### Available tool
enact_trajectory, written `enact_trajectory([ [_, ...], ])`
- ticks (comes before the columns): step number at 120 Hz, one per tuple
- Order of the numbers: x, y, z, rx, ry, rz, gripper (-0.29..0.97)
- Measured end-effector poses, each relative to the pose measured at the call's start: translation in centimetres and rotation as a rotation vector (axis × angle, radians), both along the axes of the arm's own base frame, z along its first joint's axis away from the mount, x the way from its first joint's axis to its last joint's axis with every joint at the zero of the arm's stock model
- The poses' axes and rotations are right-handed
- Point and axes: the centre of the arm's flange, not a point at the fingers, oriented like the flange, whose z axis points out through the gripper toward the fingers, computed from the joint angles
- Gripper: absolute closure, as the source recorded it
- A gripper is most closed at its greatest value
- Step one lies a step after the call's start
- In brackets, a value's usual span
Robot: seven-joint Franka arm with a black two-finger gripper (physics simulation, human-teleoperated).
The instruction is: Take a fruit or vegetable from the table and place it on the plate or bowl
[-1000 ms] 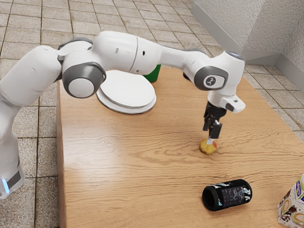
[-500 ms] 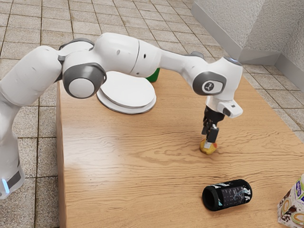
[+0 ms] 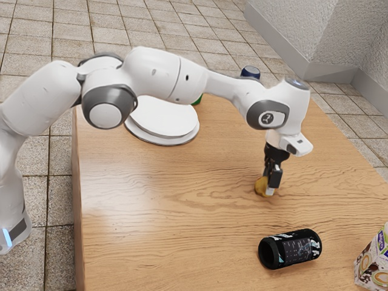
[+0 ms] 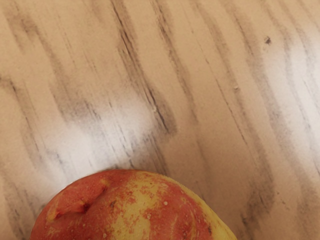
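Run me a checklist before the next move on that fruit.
1. Gripper down at the fruit: ok.
2. Fruit on the table, not lifted: ok.
3. Firm hold on the fruit: cannot tell.
4. Visible part of the plate bare: ok.
5. Wood between fruit and plate free of things: ok.
6. Black can lying well apart from the fruit: ok.
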Motion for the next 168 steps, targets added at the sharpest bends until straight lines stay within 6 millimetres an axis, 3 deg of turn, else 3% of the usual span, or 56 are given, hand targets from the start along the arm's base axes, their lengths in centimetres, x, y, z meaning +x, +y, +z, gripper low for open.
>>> enact_trajectory([
  [30,0.5,0.1,-1.5,0.005,-0.007,-0.003,0.01],
  [38,0.6,0.1,-1.8,0.006,-0.006,-0.003,0.10],
  [60,0.6,0.4,-1.6,0.013,-0.012,0.002,0.25],
  [75,0.5,0.6,-0.9,0.023,-0.012,0.014,0.23],
  [92,0.0,1.1,1.4,0.040,-0.020,0.031,0.27],
  [116,-1.8,2.4,6.5,0.076,-0.014,0.063,0.31],
  [147,-5.9,8.0,13.8,0.123,0.052,0.189,0.39],
  [168,-10.4,14.2,17.4,0.155,0.125,0.321,0.46],
])
